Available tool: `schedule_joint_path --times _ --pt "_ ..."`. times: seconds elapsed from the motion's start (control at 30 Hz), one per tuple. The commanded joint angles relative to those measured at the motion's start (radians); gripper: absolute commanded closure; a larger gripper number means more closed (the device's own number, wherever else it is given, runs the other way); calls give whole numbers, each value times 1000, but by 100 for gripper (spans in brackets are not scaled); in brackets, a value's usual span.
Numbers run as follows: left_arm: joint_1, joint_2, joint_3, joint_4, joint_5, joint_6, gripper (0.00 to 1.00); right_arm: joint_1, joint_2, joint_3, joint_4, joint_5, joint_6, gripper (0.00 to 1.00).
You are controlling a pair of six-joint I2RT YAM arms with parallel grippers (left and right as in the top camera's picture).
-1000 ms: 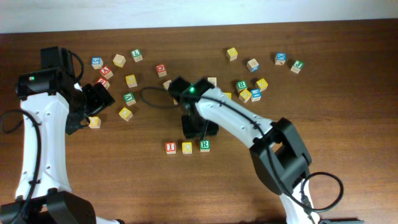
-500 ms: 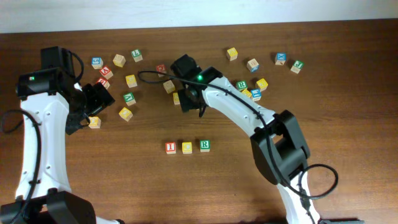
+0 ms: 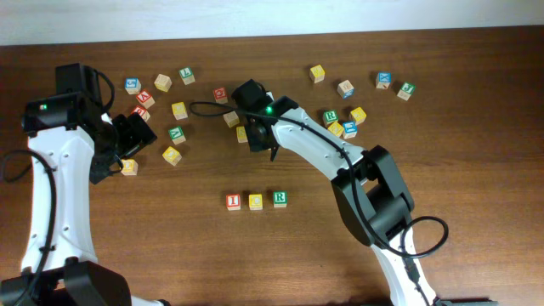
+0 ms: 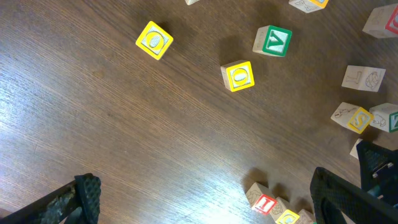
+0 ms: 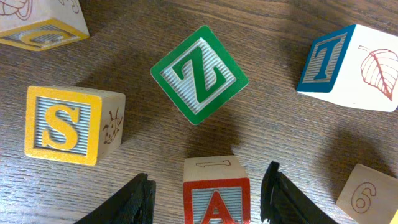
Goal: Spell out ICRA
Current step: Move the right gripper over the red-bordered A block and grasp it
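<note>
The red I cube, yellow C cube and green R cube stand in a row at the table's front middle. The I cube and C cube also show at the bottom of the left wrist view. The red A cube sits on the table between the open jaws of my right gripper, with a gap on each side. In the overhead view my right gripper hides the A cube. My left gripper is open and empty at the left.
Around the A cube lie a green Z cube, a yellow S cube, a blue T cube and a cube marked 6. Several more cubes are scattered along the back of the table, such as a yellow one.
My right gripper has moved from just above the I-C-R row back to the cubes at the back middle. The left arm has not moved.
</note>
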Motion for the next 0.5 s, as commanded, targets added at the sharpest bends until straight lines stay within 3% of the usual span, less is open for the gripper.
schedule_joint_path --times 0.0,0.1,0.13,0.27,0.47 --pt "3 -3 6 -2 0 -10 1 -7 42 -6 0 16 4 52" --pt "3 -3 6 -2 0 -10 1 -6 51 -6 -1 16 4 53" --pt "3 -3 6 -2 0 -10 1 -6 51 -6 3 16 4 59" --pt "3 -3 6 -2 0 -10 1 -6 51 -1 7 23 4 69" --pt "3 -3 6 -2 0 -10 1 -7 50 84 -82 47 4 72"
